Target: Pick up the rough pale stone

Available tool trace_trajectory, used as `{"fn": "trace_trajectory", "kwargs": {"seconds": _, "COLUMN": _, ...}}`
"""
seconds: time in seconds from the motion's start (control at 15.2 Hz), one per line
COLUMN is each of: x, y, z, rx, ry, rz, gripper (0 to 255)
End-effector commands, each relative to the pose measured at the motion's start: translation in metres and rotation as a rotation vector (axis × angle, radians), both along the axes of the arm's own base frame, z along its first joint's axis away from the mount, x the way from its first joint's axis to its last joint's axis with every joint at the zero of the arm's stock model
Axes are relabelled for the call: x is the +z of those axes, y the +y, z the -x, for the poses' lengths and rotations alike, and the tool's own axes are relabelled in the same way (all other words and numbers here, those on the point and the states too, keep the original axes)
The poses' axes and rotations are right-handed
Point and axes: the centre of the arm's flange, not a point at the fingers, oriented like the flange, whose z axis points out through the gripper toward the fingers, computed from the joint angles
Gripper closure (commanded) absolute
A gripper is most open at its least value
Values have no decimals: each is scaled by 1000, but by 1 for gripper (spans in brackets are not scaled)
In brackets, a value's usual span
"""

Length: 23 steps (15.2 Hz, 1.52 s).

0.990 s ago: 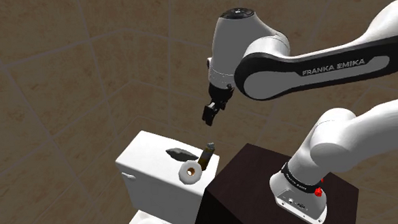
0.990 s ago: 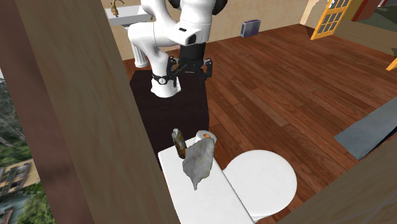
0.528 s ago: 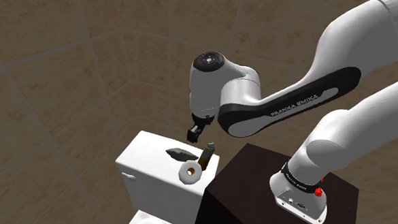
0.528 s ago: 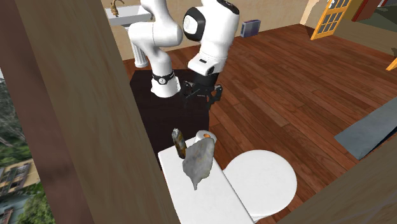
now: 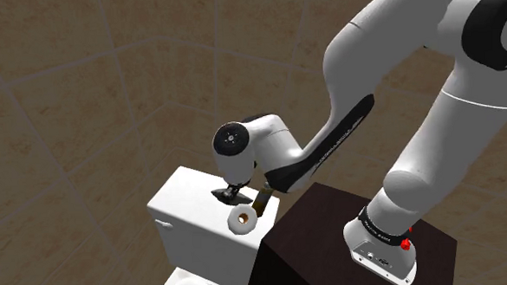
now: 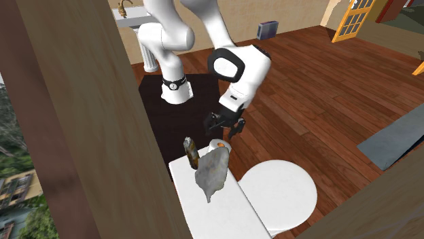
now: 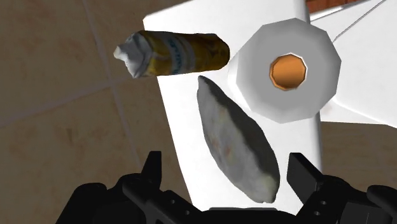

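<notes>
Pale rough stone [image 7: 235, 140] on the white tank [image 7: 186, 137], untouched below the wide-spread fingers of the gripper [image 7: 227, 167].

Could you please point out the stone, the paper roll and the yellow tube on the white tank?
rough pale grey stone [image 7: 235, 143]: wrist view, middle of its upper face.
white paper roll with orange core [image 7: 254, 70]: wrist view, white end face.
yellow labelled tube [image 7: 181, 52]: wrist view, its label.
</notes>
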Motion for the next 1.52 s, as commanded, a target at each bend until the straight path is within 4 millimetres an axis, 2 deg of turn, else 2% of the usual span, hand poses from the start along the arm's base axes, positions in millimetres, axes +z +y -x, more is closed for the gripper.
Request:
{"fn": "trace_trajectory", "kwargs": {"seconds": 0.0, "x": -28, "y": 11, "z": -8, "rx": 8, "ry": -33, "rz": 31, "gripper": 0}}
{"fn": "trace_trajectory", "kwargs": {"seconds": 0.53, "x": -74, "y": 14, "z": -11, "rx": 9, "ry": -39, "rz": 41, "gripper": 0}}
{"fn": "trace_trajectory", "kwargs": {"seconds": 0.66, "x": -77, "y": 14, "z": -11, "rx": 9, "ry": -39, "rz": 41, "gripper": 0}}
{"fn": "trace_trajectory", "kwargs": {"seconds": 0.73, "x": -78, "y": 14, "z": -11, "rx": 9, "ry": -39, "rz": 41, "gripper": 255}}
{"fn": "trace_trajectory", "kwargs": {"seconds": 1.25, "x": -79, "y": 14, "z": -11, "rx": 9, "ry": -39, "rz": 41, "gripper": 255}}
{"fn": "trace_trajectory", "kwargs": {"seconds": 1.45, "x": -67, "y": 14, "z": -11, "rx": 9, "ry": -39, "rz": 41, "gripper": 255}}
